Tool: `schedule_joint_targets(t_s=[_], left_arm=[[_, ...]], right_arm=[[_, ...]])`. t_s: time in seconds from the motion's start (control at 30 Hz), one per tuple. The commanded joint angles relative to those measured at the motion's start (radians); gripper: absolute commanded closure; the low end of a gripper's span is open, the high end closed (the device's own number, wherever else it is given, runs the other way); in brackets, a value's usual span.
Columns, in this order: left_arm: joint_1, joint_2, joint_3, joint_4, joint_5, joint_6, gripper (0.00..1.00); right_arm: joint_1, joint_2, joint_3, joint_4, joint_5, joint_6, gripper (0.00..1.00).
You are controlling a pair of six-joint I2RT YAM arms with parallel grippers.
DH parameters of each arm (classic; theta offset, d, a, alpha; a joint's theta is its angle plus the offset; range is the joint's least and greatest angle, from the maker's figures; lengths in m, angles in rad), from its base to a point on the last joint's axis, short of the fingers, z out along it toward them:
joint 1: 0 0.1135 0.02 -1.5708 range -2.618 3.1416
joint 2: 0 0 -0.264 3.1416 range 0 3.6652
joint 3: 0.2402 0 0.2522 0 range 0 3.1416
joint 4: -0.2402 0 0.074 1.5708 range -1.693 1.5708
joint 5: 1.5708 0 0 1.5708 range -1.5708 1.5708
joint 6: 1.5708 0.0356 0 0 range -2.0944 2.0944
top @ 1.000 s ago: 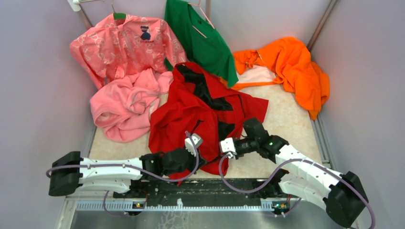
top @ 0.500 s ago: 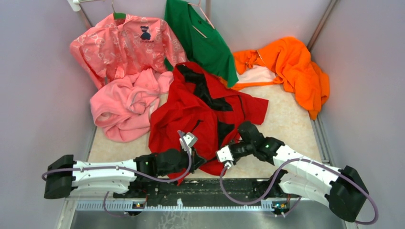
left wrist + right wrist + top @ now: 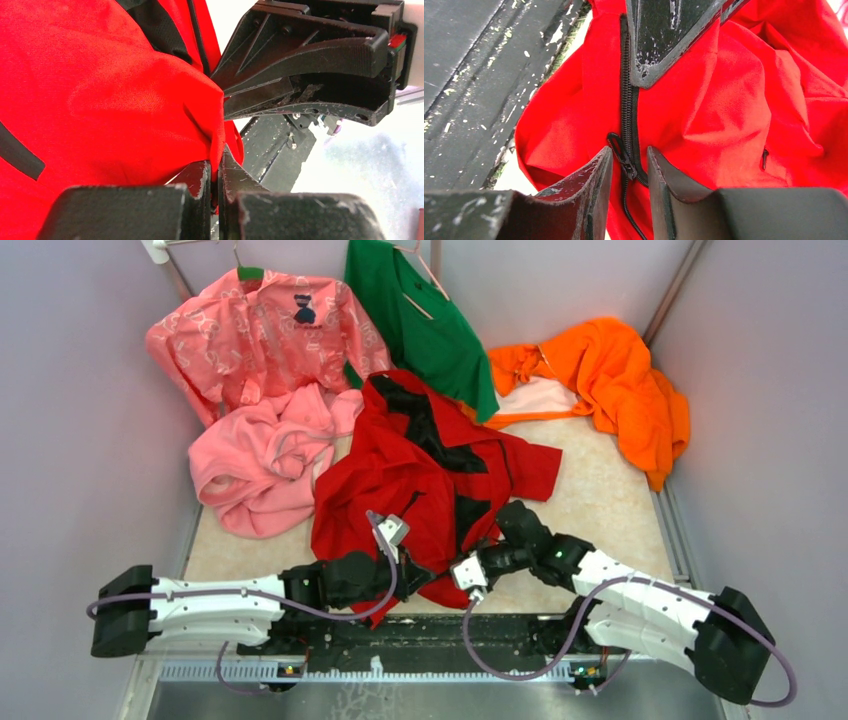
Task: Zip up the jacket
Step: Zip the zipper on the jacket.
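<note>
Two left fingers (image 3: 202, 176) pinching the red jacket (image 3: 365, 495), right fingers (image 3: 600, 172) sitting slightly apart around its zipper pull (image 3: 626, 165).

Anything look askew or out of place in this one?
Only the jacket: it lies crumpled, front open, dark lining exposed. The left gripper pinches its near edge; the right gripper straddles the zipper pull, jaws open. No damage visible.
</note>
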Motion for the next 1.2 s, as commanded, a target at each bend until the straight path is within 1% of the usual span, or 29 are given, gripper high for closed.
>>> schedule_joint_targets(t_s=[0.0,0.1,0.17,0.33,0.43,0.6,0.63,0.67,0.7,0.8,0.87,0.9,0.93,1.0,1.03,1.07,1.17], left_arm=[[0.01,-0.051,-0.021,0.103,-0.006,-0.066,1.0],[0.016,-0.071,-0.046,0.147,-0.002,-0.1,1.0],[0.02,-0.07,-0.05,0.157,0.004,-0.11,1.0],[0.025,-0.051,-0.032,0.111,0.0,-0.094,1.0],[0.026,-0.031,-0.008,0.081,0.003,-0.059,1.0],[0.026,0.019,0.052,0.022,0.021,0.023,1.0],[0.027,0.032,0.061,0.017,0.027,0.035,1.0],[0.026,0.039,0.071,0.017,0.032,0.049,1.0],[0.026,0.055,0.088,0.016,0.038,0.067,1.0],[0.026,0.114,0.174,-0.058,0.048,0.115,1.0],[0.024,0.159,0.261,-0.161,0.022,0.134,1.0],[0.023,0.18,0.299,-0.212,0.0,0.15,1.0],[0.021,0.196,0.336,-0.259,-0.025,0.169,1.0],[0.018,0.227,0.403,-0.318,-0.074,0.224,1.0],[0.017,0.242,0.437,-0.347,-0.095,0.255,1.0],[0.017,0.259,0.465,-0.37,-0.112,0.288,1.0],[0.016,0.301,0.532,-0.401,-0.13,0.375,1.0]], right_arm=[[0.022,-0.034,-0.021,0.063,0.045,-0.007,0.67],[0.022,-0.057,-0.039,0.117,0.087,0.012,0.69],[0.022,-0.078,-0.042,0.129,0.101,0.019,0.74],[0.022,-0.171,-0.061,0.088,0.114,0.01,0.82],[0.022,-0.227,-0.075,0.027,0.105,-0.013,0.9],[0.022,-0.3,-0.108,-0.025,0.19,-0.004,0.89],[0.022,-0.311,-0.112,-0.02,0.219,0.022,0.88],[0.022,-0.316,-0.111,-0.02,0.24,0.052,0.83],[0.02,-0.318,-0.106,-0.026,0.255,0.094,0.78],[-0.009,-0.316,-0.061,-0.036,0.255,0.279,0.72],[-0.083,-0.303,-0.001,-0.047,0.197,0.403,0.7],[-0.119,-0.295,0.031,-0.042,0.168,0.47,0.68],[-0.162,-0.281,0.065,-0.027,0.152,0.574,0.65],[-0.248,-0.244,0.127,-0.015,0.086,0.79,0.64],[-0.293,-0.226,0.148,-0.004,0.059,0.869,0.63],[-0.331,-0.212,0.159,0.009,0.033,1.015,0.63],[-0.427,-0.193,0.133,0.055,-0.082,1.299,0.63]])
